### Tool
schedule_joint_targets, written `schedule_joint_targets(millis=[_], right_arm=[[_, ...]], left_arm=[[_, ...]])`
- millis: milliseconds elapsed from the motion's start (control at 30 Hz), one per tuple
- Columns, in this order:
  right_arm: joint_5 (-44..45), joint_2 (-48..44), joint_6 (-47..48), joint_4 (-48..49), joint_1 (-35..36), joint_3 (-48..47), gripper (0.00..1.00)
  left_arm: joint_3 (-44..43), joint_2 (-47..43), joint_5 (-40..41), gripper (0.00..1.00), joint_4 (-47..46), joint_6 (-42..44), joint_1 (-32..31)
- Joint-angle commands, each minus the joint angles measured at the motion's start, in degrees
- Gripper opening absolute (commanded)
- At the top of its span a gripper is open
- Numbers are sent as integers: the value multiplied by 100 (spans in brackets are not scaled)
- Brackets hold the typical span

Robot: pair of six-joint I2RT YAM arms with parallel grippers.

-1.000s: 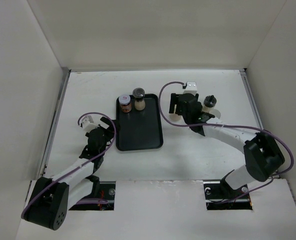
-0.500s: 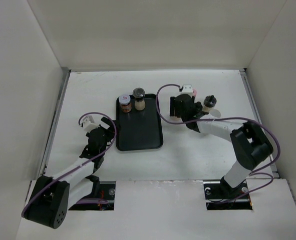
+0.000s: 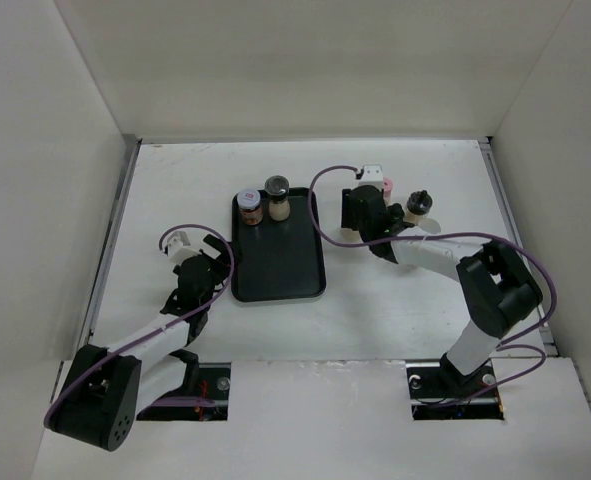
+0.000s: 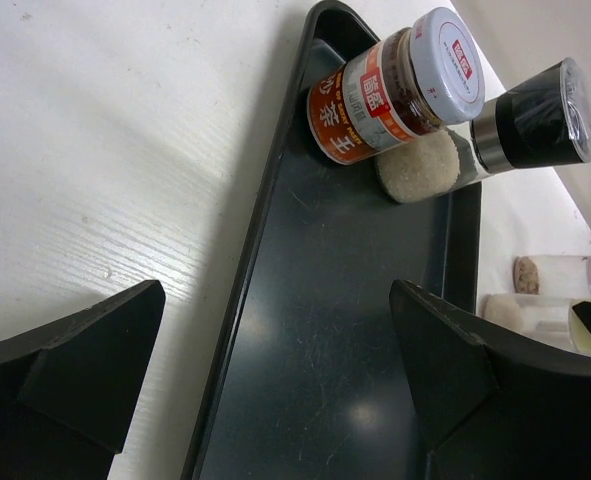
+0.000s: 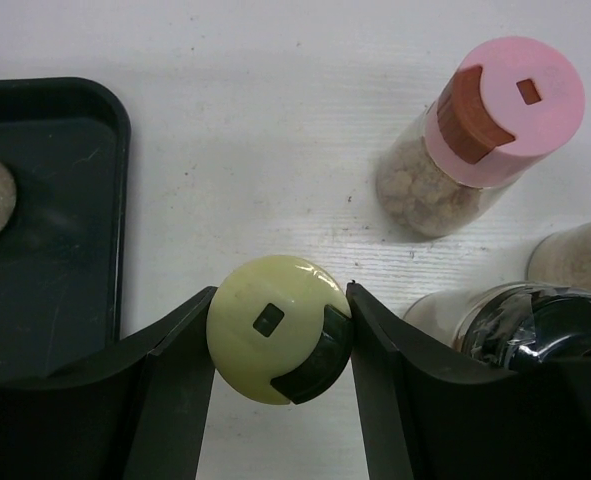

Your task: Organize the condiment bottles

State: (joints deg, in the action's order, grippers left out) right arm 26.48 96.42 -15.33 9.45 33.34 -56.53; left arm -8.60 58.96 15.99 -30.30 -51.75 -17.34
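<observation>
The right gripper (image 5: pixel 280 295) has its two black fingers (image 5: pixel 165 390) closed in against either side of a small bottle with a round yellow-green plastic cap (image 5: pixel 275 325). This yellow-green-capped bottle stands upright on the white table (image 5: pixel 275 120), squarely between them. Just beside the outer face of the right finger is a clear glass bottle with a black top (image 5: pixel 535 320), and a beige-filled jar (image 5: pixel 580 255) shows at the edge just beyond it. Farther out, ahead of the right finger, a clear bottle of beige grains with a pink plastic cap (image 5: pixel 505 110) stands apart from the gripped one. Outside the left finger lies a corner of the black rectangular plastic tray (image 5: pixel 45 130).

The left gripper (image 4: pixel 277 295) hangs with its fingers (image 4: pixel 95 360) spread wide and nothing in them. The tray's long rim runs up between them. Well ahead, at the tray's far end, a brown glass jar with a red label and white lid (image 4: pixel 395 85) stands just beside a clear shaker of pale grains with a black top (image 4: pixel 525 120).
</observation>
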Motion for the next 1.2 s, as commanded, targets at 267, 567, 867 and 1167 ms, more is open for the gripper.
schedule_joint_targets(millis=[267, 567, 867, 1167], right_arm=[[-240, 147, -242, 891, 449, -1236, 49], [-257, 1475, -268, 997, 704, -2537, 49], [-196, 2020, -225, 936, 704, -2846, 50], [-161, 2223, -172, 927, 704, -2934, 71]], left_arm=[[-116, -69, -25, 100, -283, 24, 7], [-80, -191, -35, 100, -292, 42, 43], [-89, -87, 10, 100, -318, 42, 34], [-107, 1, -25, 100, -318, 42, 51]])
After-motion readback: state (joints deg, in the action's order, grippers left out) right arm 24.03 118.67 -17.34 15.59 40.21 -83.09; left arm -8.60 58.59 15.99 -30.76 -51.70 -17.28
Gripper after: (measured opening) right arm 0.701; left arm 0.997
